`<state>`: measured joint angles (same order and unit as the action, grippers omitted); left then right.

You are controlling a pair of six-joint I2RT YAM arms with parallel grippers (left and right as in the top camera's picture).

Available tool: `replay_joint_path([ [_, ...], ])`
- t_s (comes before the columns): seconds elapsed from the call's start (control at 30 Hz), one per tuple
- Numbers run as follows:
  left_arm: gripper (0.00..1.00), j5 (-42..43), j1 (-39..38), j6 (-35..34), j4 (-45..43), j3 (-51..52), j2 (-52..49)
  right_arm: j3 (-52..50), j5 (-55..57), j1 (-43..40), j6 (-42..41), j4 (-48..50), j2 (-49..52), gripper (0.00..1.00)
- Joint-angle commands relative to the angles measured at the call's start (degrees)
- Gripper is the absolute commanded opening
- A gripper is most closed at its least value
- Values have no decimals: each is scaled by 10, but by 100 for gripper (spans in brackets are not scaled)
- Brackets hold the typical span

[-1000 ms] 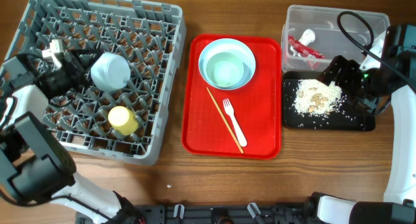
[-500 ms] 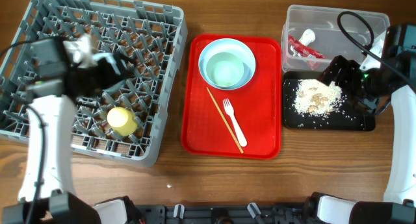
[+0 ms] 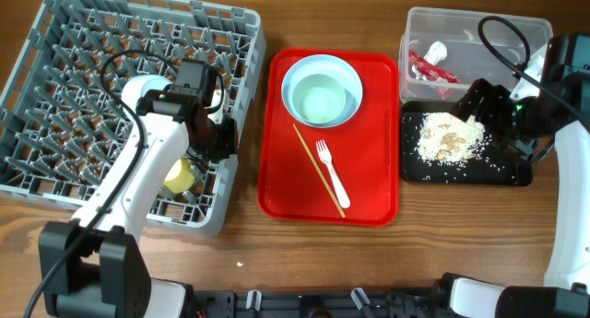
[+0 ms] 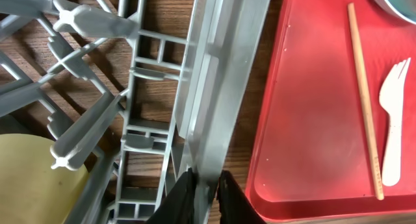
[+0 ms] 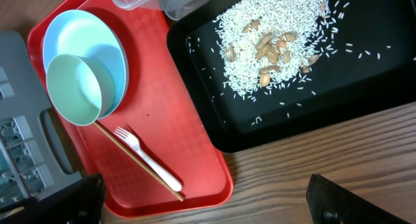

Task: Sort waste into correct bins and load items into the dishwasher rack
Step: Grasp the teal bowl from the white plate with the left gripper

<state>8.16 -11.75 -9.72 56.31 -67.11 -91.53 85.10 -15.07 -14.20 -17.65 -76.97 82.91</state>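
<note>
Left wrist: left fingers closed on rack rim, yellow cup near; right fingers apart.

The grey pegged dishwasher rack fills the upper left of the frame. A small yellow cup sits among the pegs near its lower right corner. At centre top, a pale mint bowl stands upright inside the round pale-blue plate. Just below, the wooden chopstick and white fork lie slanted, side by side. At upper right, the clear tub holds the crumpled red wrapper and white scrap. Just below it, the black tray carries heaped rice-like scraps.
</note>
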Motion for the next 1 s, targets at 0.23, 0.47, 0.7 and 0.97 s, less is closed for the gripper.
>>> replay_joint_path([
  [0.23, 8, 3, -5, 2, -56, 7, -7, -2, -9, 0, 11, -1, -9, 100],
  [0.47, 21, 18, -5, 3, -64, 7, -7, -2, -9, 0, 11, -1, -9, 100],
  [0.7, 42, -21, -5, 3, -44, -15, 18, -2, -9, 0, 11, -3, -9, 100],
  [0.97, 65, -29, -89, 46, -214, -80, 92, 1, 18, 0, 12, -18, -9, 100],
])
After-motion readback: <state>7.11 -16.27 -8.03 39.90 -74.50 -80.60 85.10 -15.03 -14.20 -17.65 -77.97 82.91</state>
